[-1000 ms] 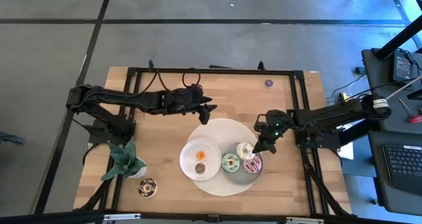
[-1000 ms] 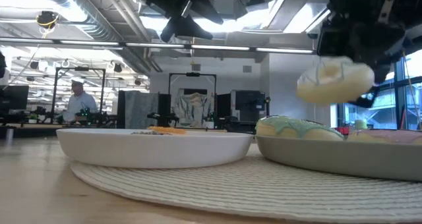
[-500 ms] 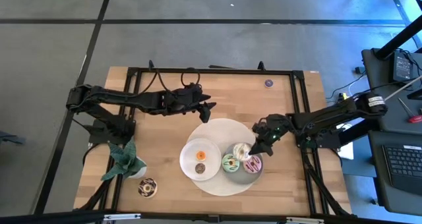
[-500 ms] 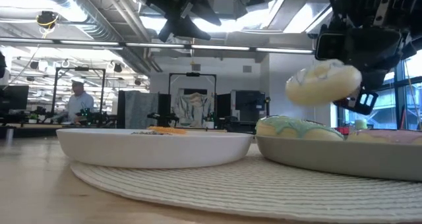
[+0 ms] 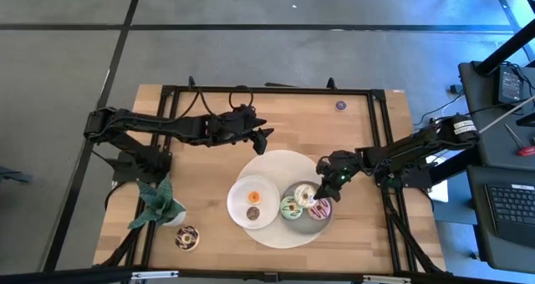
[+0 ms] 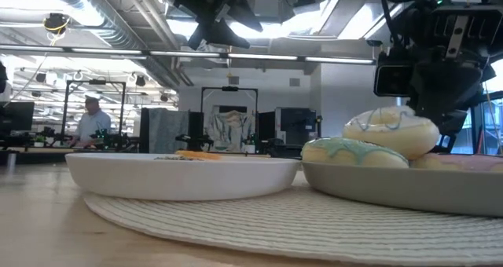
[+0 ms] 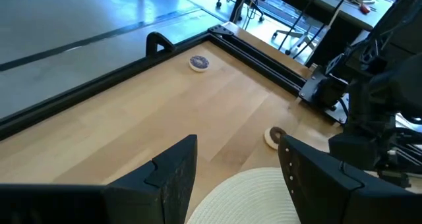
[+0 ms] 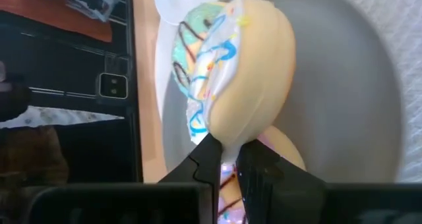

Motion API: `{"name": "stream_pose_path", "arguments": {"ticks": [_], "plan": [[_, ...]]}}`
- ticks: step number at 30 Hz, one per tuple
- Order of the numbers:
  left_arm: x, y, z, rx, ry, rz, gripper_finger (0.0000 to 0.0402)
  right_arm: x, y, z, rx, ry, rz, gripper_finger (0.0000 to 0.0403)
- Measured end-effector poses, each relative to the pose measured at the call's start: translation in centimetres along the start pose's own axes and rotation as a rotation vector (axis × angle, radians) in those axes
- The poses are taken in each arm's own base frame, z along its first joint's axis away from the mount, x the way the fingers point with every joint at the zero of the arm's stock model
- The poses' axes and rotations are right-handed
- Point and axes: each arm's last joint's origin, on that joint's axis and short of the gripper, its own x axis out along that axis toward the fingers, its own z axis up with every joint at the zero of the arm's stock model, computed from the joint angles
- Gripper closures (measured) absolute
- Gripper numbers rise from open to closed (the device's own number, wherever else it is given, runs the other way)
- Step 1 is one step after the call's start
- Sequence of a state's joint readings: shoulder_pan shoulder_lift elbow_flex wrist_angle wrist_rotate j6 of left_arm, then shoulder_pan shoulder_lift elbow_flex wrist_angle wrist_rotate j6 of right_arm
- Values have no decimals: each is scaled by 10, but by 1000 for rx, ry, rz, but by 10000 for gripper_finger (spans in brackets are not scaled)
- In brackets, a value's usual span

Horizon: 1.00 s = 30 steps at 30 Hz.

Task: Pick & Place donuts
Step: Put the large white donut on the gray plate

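Pinching the glossy white-iced donut (image 8: 244,72), the right tool (image 8: 227,159) hangs over a smooth grey plate (image 8: 369,99).

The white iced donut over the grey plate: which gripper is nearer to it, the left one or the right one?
Right. The right gripper is shut on the white iced donut. The left gripper hovers open beyond the round mat, well apart.

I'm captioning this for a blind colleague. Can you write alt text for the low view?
At table height, the right gripper holds a white iced donut that leans on a green iced donut in a grey plate. A white plate sits beside it, both on a round woven mat.
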State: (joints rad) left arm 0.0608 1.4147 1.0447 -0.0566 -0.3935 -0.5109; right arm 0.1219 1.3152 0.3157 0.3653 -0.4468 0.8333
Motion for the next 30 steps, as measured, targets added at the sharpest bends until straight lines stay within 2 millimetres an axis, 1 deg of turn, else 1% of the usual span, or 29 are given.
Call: {"name": "stream_pose_path", "arguments": {"ticks": [7,10,15,19,26,30], "plan": [[0,0,0,0,-1,2,194,0,-1,0,-3,1,-5,352],[0,0,0,0,-3,6,194,0,-1,0,-1,3,-5,330],[0,0,0,0,-4,7,194,0,-1,0,31,3,-6,282],[0,0,0,0,-4,6,194,0,-1,0,64,11,1,258],[0,0,0,0,-4,6,194,-1,-1,0,123,50,36,248],[0,0,0,0,-4,6,194,-1,-2,-1,200,68,35,248]]}}
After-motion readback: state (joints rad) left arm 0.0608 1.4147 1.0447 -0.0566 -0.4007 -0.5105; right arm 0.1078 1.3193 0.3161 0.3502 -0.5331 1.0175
